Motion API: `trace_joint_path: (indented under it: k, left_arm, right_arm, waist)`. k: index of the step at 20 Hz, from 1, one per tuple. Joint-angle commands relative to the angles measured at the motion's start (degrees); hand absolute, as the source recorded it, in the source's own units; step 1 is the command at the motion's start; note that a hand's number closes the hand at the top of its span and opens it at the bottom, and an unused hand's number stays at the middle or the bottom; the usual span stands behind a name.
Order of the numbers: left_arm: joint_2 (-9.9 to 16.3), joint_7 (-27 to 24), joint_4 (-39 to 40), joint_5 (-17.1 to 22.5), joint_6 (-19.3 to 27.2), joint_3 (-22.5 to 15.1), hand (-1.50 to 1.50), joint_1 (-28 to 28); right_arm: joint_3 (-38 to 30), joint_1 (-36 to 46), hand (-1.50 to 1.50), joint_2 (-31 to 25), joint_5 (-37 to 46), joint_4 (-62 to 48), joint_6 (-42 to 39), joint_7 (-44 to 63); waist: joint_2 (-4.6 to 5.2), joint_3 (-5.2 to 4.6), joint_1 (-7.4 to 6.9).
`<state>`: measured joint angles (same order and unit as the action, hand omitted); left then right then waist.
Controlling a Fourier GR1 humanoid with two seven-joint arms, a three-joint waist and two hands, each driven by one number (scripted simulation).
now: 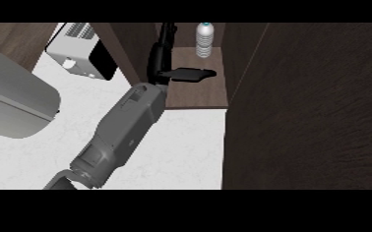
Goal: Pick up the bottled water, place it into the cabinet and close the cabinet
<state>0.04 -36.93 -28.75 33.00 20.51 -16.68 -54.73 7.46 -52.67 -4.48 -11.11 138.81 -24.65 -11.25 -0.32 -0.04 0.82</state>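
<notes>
The bottled water (205, 40), clear with a pale blue cap, stands upright at the back of the open cabinet's wooden shelf (198, 94). My left hand (161, 61) reaches into the cabinet to the left of the bottle. Its fingers stretch straight along the cabinet's left wall, and its thumb (193, 73) sticks out to the right over the shelf. The hand is open and holds nothing; a gap separates it from the bottle. My right hand is out of sight.
The cabinet's dark door (298, 108) stands open and fills the right side of the view. A white appliance (76, 51) sits at the upper left. A large rounded grey object (22, 103) lies at the left edge of the white counter (181, 150).
</notes>
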Motion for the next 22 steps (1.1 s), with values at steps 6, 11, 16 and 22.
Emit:
trace_joint_path:
  k: [6,11,16,22]
  left_arm:
    - [0.0,3.7,-20.0,3.0,-6.1,-6.9,-1.5,13.2]
    - [1.4,2.2,-32.9,0.8,-5.5,-11.9,-1.5,24.4]
    - [2.9,7.7,-45.1,0.5,-3.7,-15.6,-1.5,30.9]
    - [11.5,10.3,-52.9,2.7,-8.1,-14.9,1.5,40.1]
  right_arm:
    - [2.7,-4.8,-1.5,0.1,0.2,9.5,1.4,3.8]
    - [4.5,-5.3,-1.5,1.1,2.5,8.8,2.4,2.4]
    - [1.0,-3.7,-1.5,-3.9,3.4,7.0,-1.4,-0.4]
    - [5.4,-5.8,1.5,-9.5,10.0,9.5,-7.4,-0.7]
  waist:
    - [-0.46,-0.02,-1.15]
    - [-0.28,-0.01,-1.16]
    - [-0.39,0.04,-1.32]
    - [-0.49,-0.04,-1.17]
